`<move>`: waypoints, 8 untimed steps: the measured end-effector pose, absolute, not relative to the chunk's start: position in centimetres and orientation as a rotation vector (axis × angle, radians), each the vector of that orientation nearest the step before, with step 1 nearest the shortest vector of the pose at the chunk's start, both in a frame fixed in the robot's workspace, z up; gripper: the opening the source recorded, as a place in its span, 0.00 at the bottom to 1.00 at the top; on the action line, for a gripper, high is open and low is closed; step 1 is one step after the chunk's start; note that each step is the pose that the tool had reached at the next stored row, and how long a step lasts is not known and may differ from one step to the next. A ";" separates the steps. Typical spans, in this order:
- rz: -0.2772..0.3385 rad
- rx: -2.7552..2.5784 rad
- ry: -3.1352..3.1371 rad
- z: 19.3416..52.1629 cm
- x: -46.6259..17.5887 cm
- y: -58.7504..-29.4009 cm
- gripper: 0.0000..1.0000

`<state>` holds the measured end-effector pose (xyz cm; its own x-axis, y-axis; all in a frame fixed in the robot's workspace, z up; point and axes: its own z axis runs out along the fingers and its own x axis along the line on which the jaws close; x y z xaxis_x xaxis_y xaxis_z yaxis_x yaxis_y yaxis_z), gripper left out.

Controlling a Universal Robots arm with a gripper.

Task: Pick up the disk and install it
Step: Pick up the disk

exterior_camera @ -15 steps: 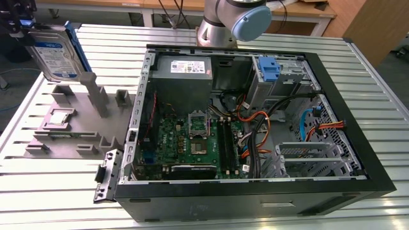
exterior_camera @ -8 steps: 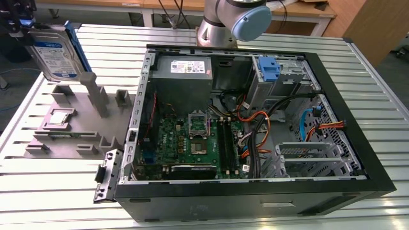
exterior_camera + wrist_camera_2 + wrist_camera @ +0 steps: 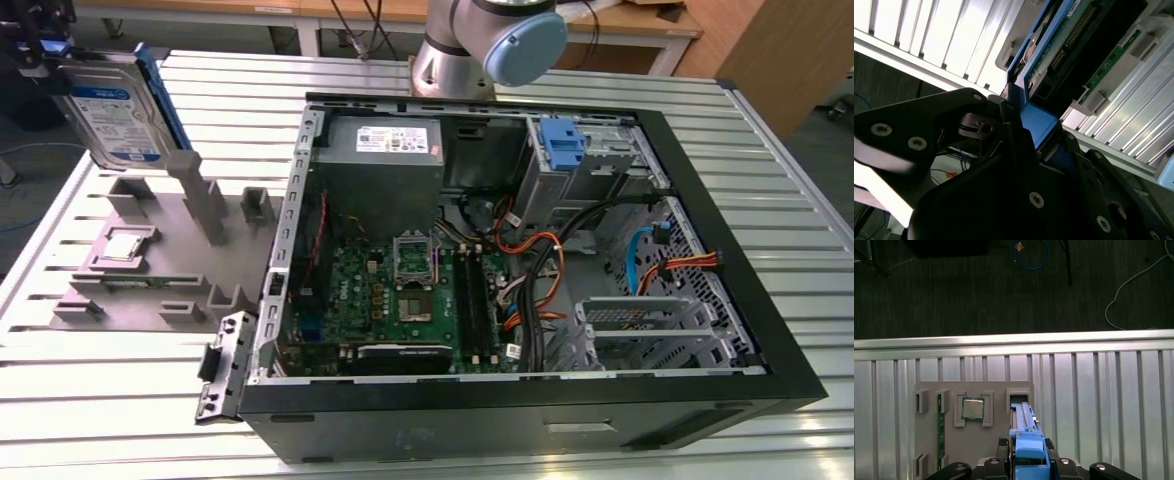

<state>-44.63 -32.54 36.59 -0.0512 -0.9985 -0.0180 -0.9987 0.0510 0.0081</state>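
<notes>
The disk (image 3: 114,110), a silver hard drive with a white-and-blue label and blue rails, hangs upright in the air at the exterior view's far left, above the grey fixture (image 3: 147,270). My gripper (image 3: 51,62) is shut on its upper end. In the first wrist view the disk (image 3: 1026,437) shows edge-on between the gripper (image 3: 1029,462) fingers, just over an empty slot of the fixture (image 3: 999,440). The second wrist view shows the disk's circuit-board underside (image 3: 1074,35) and its blue rail clamped in the gripper (image 3: 1034,135).
An open computer case (image 3: 787,330) lies on the slatted metal table (image 3: 120,400) at the exterior view's right, with a grey cage and blue latch (image 3: 567,150) at its back. The fixture carries a processor chip (image 3: 973,408) and a green memory stick (image 3: 940,430). The table edge (image 3: 1014,342) borders dark floor.
</notes>
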 end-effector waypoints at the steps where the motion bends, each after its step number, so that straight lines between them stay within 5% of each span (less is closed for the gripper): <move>1: 0.028 -2.159 2.272 36.6 -44.6 -32.5 0.37; 8: 0.029 -2.159 2.272 36.7 -44.6 -32.5 0.37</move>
